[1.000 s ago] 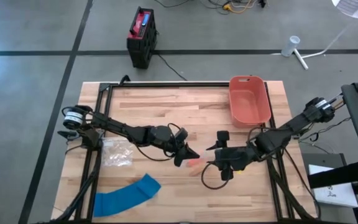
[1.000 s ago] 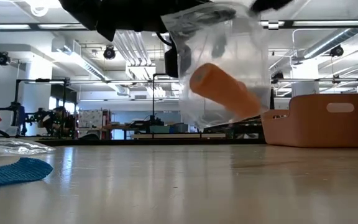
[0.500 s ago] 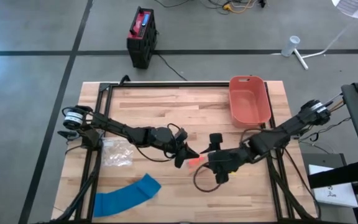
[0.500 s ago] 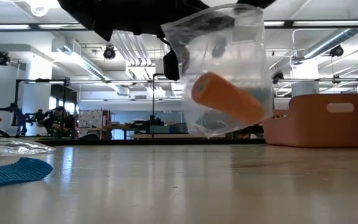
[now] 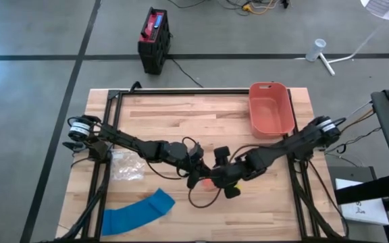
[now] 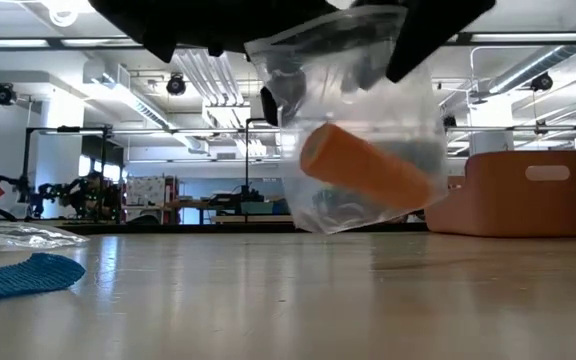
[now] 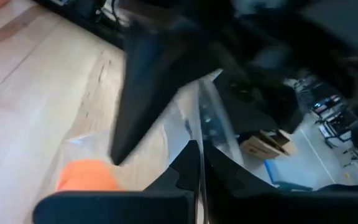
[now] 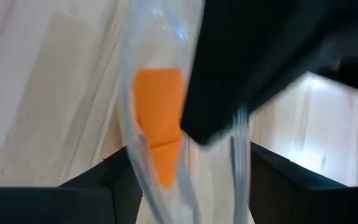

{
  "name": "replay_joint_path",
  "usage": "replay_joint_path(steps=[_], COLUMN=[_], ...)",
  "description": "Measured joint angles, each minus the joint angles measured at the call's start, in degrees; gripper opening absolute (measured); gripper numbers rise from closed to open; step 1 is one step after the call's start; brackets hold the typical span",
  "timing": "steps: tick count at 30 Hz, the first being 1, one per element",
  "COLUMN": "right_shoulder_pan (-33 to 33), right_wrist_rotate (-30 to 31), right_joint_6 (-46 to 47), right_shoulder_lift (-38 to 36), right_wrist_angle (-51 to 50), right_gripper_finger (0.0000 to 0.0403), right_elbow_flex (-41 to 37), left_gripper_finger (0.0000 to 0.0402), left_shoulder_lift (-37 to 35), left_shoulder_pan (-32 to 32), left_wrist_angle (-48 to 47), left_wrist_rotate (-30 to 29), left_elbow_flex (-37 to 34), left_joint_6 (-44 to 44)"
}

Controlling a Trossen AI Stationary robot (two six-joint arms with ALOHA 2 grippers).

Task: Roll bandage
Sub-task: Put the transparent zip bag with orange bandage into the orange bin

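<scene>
A clear plastic bag (image 6: 358,130) hangs above the table's middle with an orange bandage roll (image 6: 363,180) lying tilted inside it. My left gripper (image 5: 196,174) is shut on the bag. My right gripper (image 8: 191,186) is open and comes from the right, slanting down, with one finger on each side of the bag's upper part. A blue bandage (image 5: 137,212) lies unrolled near the table's front left. In the right wrist view the roll (image 8: 160,112) shows through the bag's wall. My left gripper pinches the bag's upper edge (image 7: 199,155) between its two shut fingers, reaching in almost level from the table's left. The bag hangs below the fingers, clear of the table, with the roll in its bottom. My right gripper's fingers flank the bag; I cannot tell whether they touch it.
A second clear bag (image 5: 127,165) lies flat at the table's left. A salmon bin (image 5: 271,108) stands at the far right. Black frame rails run along the table's left, far and right sides. Bare wood lies in front of the hanging bag.
My right gripper has gone toward the table's left, up to the bag, and tipped further down, staying open. The bag has swung a little, and the roll inside has shifted with it. My left gripper has rolled slightly and keeps its hold.
</scene>
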Motion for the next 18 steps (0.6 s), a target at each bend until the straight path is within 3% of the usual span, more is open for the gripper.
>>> replay_joint_path(steps=[7, 12, 18], right_shoulder_pan=[-0.19, -0.74, -0.74], right_wrist_rotate=[-1.08, -2.15, -3.1], right_joint_6=[-2.0, -2.16, -5.19], right_shoulder_lift=[5.57, 8.42, 9.93], right_wrist_angle=[-3.09, -8.21, -8.91], right_gripper_finger=[0.0185, 0.0133, 0.0042], right_elbow_flex=[7.71, 9.05, 8.96], left_gripper_finger=[0.0015, 0.0064, 0.0132], left_shoulder_lift=[0.0, 0.08, 0.03], left_shoulder_pan=[-0.07, -0.46, -1.07], left_wrist_angle=[-5.11, -4.64, -5.44], left_wrist_rotate=[-1.78, -3.1, -2.8], left_elbow_flex=[0.0, -0.02, 0.0], left_joint_6=[0.71, 3.33, 3.72])
